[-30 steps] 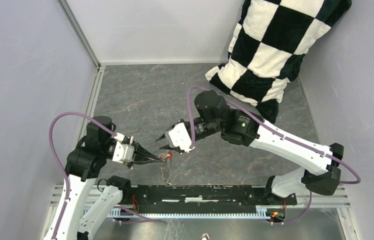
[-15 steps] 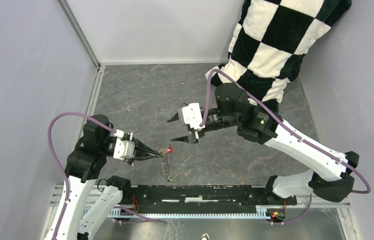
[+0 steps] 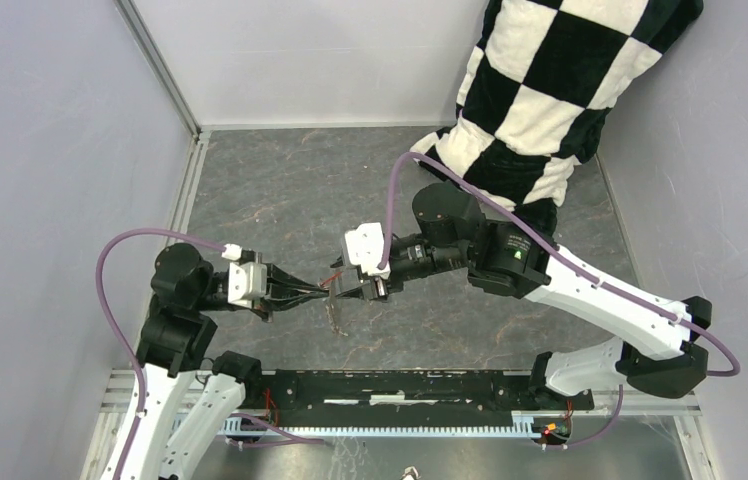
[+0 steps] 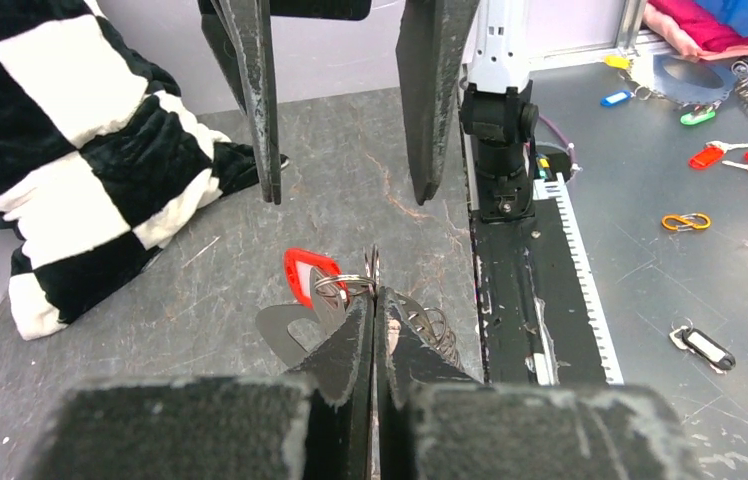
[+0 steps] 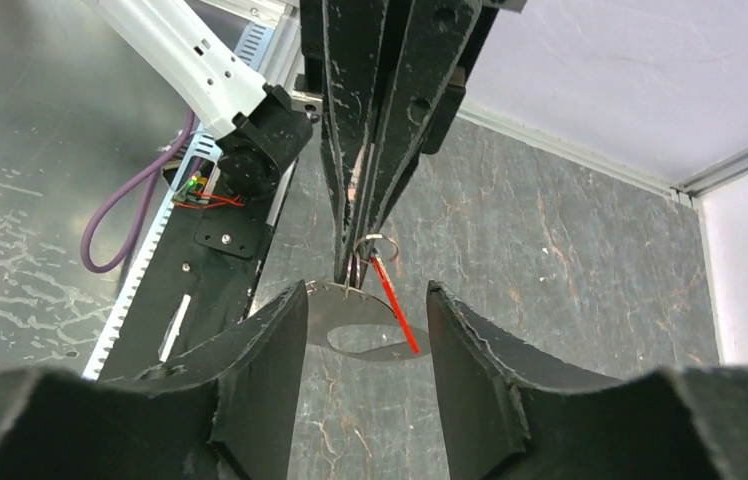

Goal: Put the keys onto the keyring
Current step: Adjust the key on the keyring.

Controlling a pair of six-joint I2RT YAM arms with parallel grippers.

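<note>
The red key [image 4: 308, 278], a small metal key with a red plastic head cover, hangs from a small wire ring [image 4: 342, 285] just beside the tips of the left gripper [image 4: 371, 300]. It is lifted clear of the grey marbled table surface [image 3: 280, 190]. The keyring [image 3: 333, 318], a grey metal loop with a short chain, hangs down from the same point. The overhead view shows it as a thin shape dangling below the fingertips.

The left gripper is clenched, its jaws pressed together on the keyring metal at the very tips.

The right gripper [image 5: 365, 300] is released, its jaws spread apart. It faces the left gripper head-on. In the right wrist view the red key and wire ring appear between its two fingers. The left wrist view shows those fingertips short of the key, not touching it.

A black-and-white checkered plush cloth [image 3: 550, 90] lies at the far right corner, well apart.
</note>
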